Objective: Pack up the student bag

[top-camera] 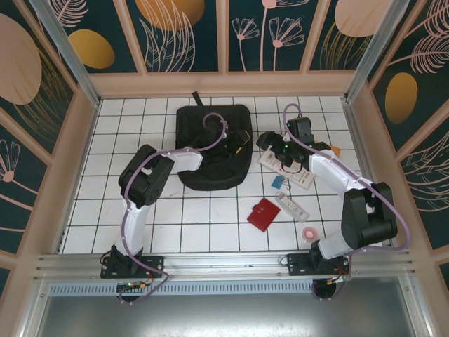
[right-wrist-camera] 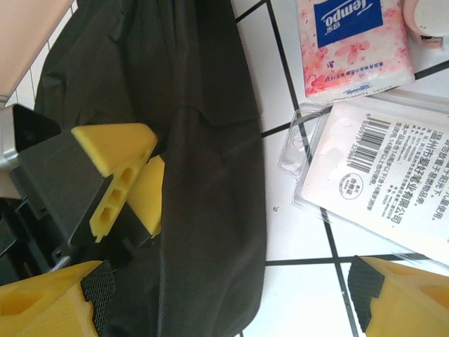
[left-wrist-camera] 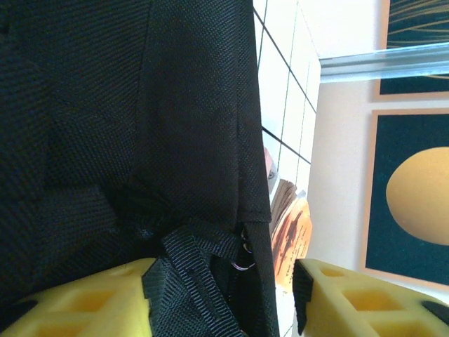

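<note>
While the large black fabric student bag (top-camera: pixel 212 146) lies at the table's far centre, our left gripper (left-wrist-camera: pixel 221 298) is open around its edge webbing; the right gripper (right-wrist-camera: pixel 224 298) stands apart. We advise lifting the flap steadily.

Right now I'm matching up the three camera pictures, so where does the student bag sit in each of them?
Top external: the student bag lies at upper centre of the white tiled table, between the two arms.
Left wrist: it covers the left and centre, with a webbing strap between the yellow fingers.
Right wrist: it fills the left half, beside the tissue pack.
Shared landmark: the black-lined white tiles.
</note>
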You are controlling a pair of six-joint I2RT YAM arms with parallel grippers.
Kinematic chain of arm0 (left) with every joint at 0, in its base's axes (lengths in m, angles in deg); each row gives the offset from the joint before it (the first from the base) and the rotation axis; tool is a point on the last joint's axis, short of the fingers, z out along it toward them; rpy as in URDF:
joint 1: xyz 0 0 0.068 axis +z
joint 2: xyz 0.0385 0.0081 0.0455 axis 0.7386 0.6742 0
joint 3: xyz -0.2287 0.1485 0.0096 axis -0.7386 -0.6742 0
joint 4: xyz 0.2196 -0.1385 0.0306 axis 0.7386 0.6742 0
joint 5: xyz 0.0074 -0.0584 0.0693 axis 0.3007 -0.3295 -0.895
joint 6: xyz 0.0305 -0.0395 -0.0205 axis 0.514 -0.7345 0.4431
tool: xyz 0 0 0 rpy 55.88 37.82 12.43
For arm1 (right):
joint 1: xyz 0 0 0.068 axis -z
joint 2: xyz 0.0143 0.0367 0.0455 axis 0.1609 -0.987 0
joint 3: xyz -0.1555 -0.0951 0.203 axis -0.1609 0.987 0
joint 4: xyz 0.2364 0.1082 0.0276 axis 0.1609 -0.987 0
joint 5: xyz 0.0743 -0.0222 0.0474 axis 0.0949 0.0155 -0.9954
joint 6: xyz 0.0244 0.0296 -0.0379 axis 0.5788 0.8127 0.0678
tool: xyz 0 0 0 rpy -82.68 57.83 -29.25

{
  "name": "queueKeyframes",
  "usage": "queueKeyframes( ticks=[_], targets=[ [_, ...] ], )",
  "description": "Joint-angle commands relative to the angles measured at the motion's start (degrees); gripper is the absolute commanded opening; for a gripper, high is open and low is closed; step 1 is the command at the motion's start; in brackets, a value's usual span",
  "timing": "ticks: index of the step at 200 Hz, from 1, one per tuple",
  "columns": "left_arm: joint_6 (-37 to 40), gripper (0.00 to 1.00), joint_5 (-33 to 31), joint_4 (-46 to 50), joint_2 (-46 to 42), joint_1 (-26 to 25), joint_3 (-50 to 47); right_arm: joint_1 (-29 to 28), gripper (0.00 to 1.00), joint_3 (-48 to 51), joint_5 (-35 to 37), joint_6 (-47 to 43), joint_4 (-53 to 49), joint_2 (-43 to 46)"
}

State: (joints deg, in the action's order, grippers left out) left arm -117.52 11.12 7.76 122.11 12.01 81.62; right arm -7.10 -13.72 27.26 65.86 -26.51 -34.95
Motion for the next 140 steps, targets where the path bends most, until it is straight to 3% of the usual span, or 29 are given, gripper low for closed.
queueKeyframes(
  ticks=[1,88,115,140],
  targets=[
    [-1.91,0.47,0.54,-3.42,2.44,-0.18,1.47,-0.49,0.89,-0.73,0.55,-1.58,-0.37,0.2],
    [-3.2,0.14,1.35,-9.8,4.01,-0.25,1.56,-0.48,0.88,-0.42,2.77,-2.56,-0.98,2.7],
    [-2.69,0.0,1.88,-10.34,3.84,-0.24,1.22,-0.46,0.88,-1.12,3.31,-3.02,-1.89,2.67],
    [-0.58,0.0,1.58,-9.25,2.46,-0.18,0.51,-0.48,0.88,-1.79,3.92,-3.66,-2.59,2.67]
  ],
)
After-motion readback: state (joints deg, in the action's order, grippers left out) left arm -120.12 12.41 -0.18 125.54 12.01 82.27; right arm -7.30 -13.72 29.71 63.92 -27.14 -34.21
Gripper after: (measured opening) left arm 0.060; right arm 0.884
